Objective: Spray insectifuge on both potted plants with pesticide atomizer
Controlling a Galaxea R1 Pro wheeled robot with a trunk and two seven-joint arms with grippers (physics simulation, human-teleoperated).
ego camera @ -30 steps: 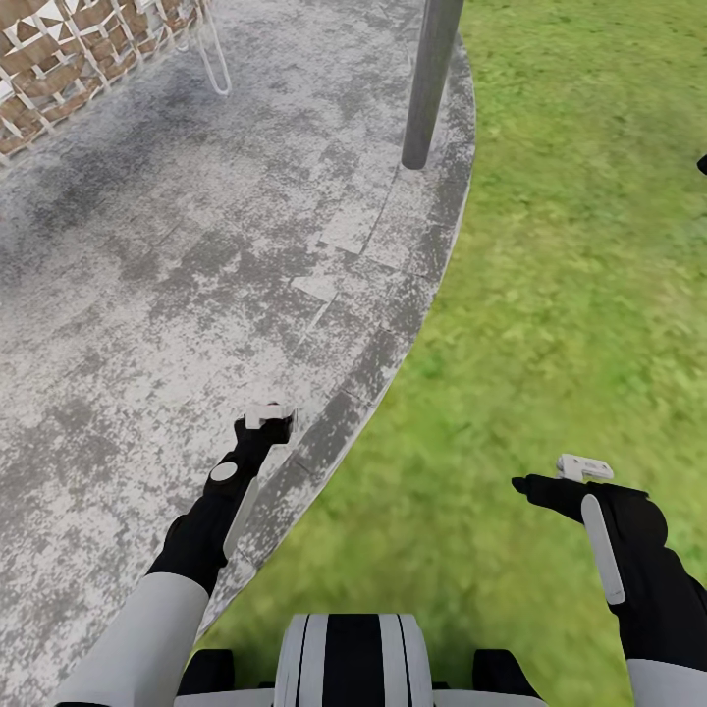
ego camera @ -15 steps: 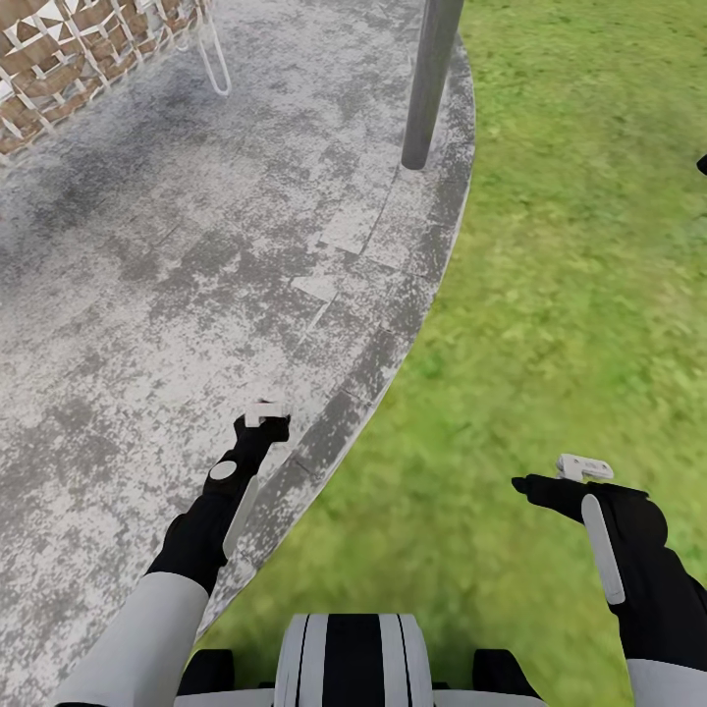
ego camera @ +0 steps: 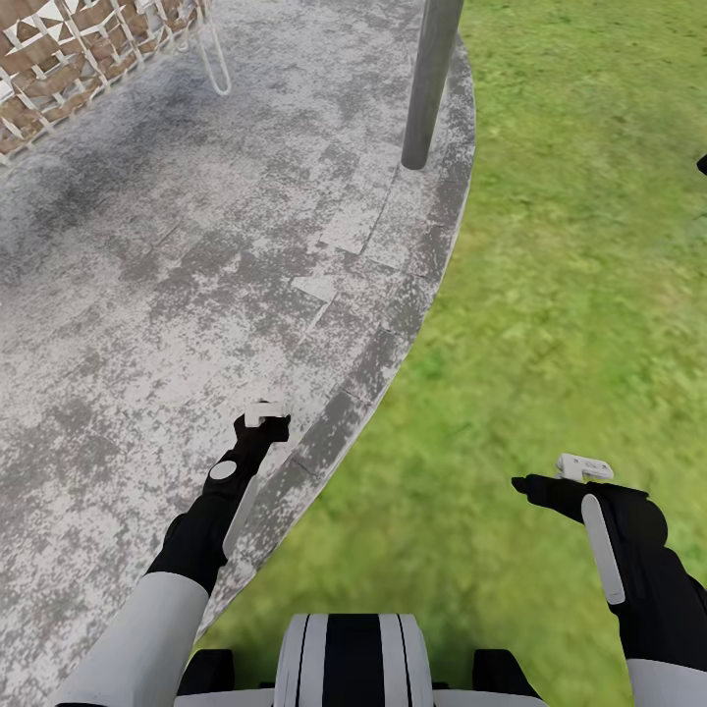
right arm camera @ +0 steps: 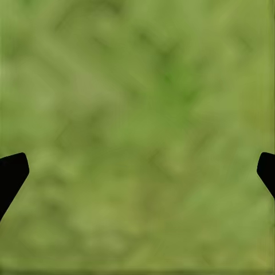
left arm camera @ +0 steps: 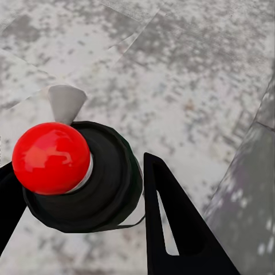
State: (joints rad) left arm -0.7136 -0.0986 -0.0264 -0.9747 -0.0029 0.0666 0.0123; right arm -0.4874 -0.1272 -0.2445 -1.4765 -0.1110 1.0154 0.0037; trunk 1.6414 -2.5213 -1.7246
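The left gripper [ego camera: 265,424] is held low over the paving [ego camera: 196,245], close to its curved edge. In the left wrist view its two dark fingers [left arm camera: 172,229] stand on either side of the atomizer [left arm camera: 106,189] and press against it, so the left gripper [left arm camera: 77,166] is clamped on the bottle. The atomizer is seen end-on there: a round dark body, a glossy red knob [left arm camera: 50,157] on top and a whitish cone-shaped nozzle [left arm camera: 66,102] beyond the knob. From this end its sides cannot be read. Mottled grey paving [left arm camera: 189,74] lies below the fingers.

The right gripper [ego camera: 530,483] hovers over the lawn [ego camera: 550,295], well apart from the left one. In its wrist view the fingertips [right arm camera: 11,172] sit at opposite edges, spread wide, with blurred grass [right arm camera: 137,86] between them; the right gripper [right arm camera: 137,166] holds nothing.

Ahead of the left gripper and far from it, a grey post [ego camera: 429,79] stands upright at the paving's rim. Further off to that gripper's left a brown lattice fence [ego camera: 59,59] runs along the paving, with a thin white hoop [ego camera: 214,59] beside it.
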